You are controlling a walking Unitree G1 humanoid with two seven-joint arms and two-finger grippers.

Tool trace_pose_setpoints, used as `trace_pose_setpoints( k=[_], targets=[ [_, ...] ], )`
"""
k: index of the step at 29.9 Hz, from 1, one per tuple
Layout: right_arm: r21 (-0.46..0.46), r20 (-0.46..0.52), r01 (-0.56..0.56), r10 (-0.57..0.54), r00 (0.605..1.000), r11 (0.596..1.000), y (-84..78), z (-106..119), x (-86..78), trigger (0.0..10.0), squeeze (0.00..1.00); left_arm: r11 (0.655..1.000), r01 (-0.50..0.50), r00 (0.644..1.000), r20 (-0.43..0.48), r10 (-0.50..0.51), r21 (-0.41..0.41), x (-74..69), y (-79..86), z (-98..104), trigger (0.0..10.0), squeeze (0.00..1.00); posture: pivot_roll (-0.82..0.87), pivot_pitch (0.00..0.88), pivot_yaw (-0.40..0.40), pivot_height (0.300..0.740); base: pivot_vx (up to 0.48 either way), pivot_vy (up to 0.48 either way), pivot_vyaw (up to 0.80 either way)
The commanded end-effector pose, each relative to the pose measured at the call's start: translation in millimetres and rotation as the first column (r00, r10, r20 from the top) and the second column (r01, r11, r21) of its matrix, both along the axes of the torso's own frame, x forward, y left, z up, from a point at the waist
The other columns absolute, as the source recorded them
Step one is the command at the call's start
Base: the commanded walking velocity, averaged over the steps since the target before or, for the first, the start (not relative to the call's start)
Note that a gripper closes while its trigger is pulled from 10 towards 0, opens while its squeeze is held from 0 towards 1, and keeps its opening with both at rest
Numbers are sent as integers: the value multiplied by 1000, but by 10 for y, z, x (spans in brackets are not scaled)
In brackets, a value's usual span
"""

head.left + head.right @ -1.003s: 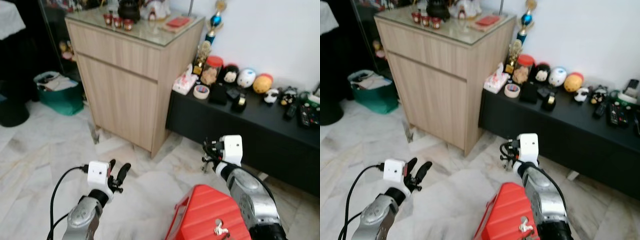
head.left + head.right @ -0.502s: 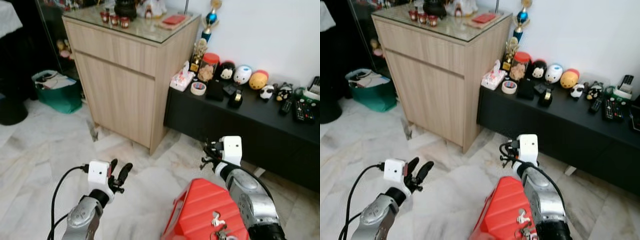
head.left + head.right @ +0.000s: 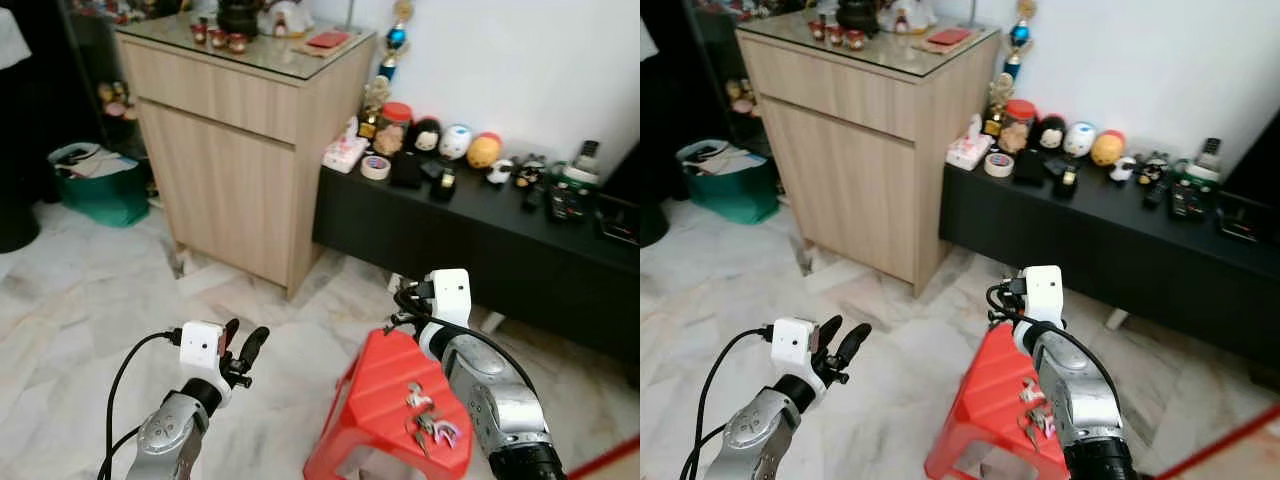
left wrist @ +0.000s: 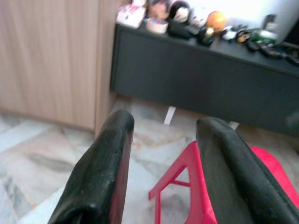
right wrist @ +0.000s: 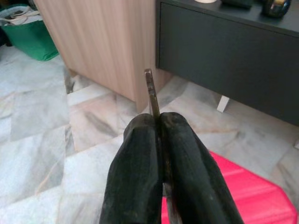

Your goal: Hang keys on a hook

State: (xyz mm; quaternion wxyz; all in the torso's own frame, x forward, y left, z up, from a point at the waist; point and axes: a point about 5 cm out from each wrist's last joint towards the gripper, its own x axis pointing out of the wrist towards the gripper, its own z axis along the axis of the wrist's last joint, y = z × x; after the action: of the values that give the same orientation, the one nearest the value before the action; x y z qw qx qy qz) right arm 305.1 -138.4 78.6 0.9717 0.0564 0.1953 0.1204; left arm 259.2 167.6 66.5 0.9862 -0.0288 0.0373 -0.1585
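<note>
My right gripper (image 5: 159,140) pinched together on thin metal blade (image 5: 150,93). Left gripper (image 4: 163,154) apart, idle. Keys (image 3: 428,418) lie on red stool (image 3: 385,395).

red plastic stool (image 3: 385,400) with a ribbed top; silver keys (image 3: 425,423) with a pink-purple fob. light wood-grain cabinet (image 3: 235,160) with a glass top. black low console (image 3: 480,235). white-grey veined marble floor (image 3: 90,300). green bin (image 3: 100,190). black fingers on left gripper (image 3: 245,350) and right gripper (image 5: 156,140); white wrist camera housings; silver arms. white wall (image 3: 520,60).
</note>
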Motion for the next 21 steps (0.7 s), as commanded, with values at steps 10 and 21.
trace_pose_setpoints(
  k=[10,21],
  targets=[
    [13,46,-40,39,998,999,143,182,72,10000,0,999,42,999,-8,-42,-14,-13,-70,-5,10000,0,102,0,-108,740,-300,0,0],
    [3,39,-122,122,992,992,405,231,94,10000,0,984,175,984,-19,-175,11,23,-154,37,10000,0,99,0,-115,740,-314,0,0]
  ],
)
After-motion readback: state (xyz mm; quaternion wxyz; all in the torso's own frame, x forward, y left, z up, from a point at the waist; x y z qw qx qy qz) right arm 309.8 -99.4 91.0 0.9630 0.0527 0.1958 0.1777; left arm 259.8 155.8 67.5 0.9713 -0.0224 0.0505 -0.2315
